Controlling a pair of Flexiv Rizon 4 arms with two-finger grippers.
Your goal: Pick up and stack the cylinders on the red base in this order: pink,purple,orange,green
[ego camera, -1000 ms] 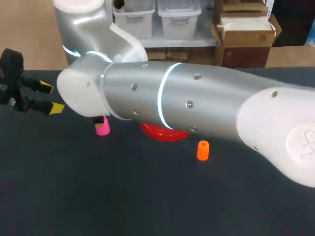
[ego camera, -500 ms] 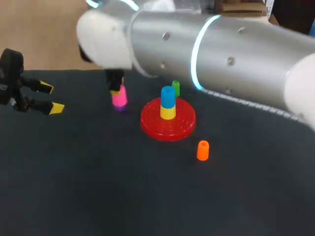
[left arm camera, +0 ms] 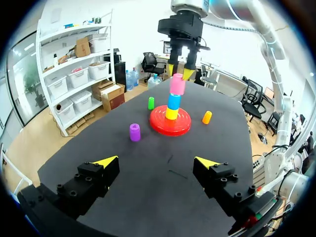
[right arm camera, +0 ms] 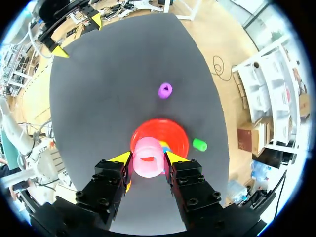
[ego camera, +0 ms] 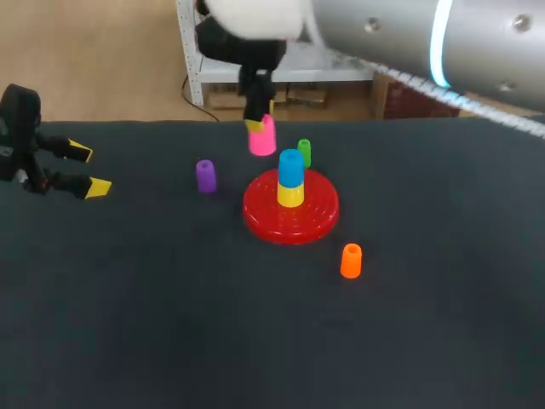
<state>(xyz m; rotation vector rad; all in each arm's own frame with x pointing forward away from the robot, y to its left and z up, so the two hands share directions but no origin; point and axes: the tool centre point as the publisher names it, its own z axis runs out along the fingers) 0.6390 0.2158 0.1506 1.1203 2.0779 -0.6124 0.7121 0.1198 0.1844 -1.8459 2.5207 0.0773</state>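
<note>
Pink cylinder (right arm camera: 148,157) partly hides red base (right arm camera: 158,129).

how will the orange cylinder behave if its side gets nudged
It would probably tip: the orange cylinder stands upright, taller than wide, with nothing beside it. Once down, its round wall would likely let it roll. It is likely light, since the similar pink cylinder looks hollow.

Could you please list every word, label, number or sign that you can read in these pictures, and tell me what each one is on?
No text can be read. The pink cylinder in the right gripper, the purple cylinder, the orange cylinder, the green cylinder, the blue piece atop the yellow piece on the red base, the left gripper and the table all show plain surfaces without print.
</note>
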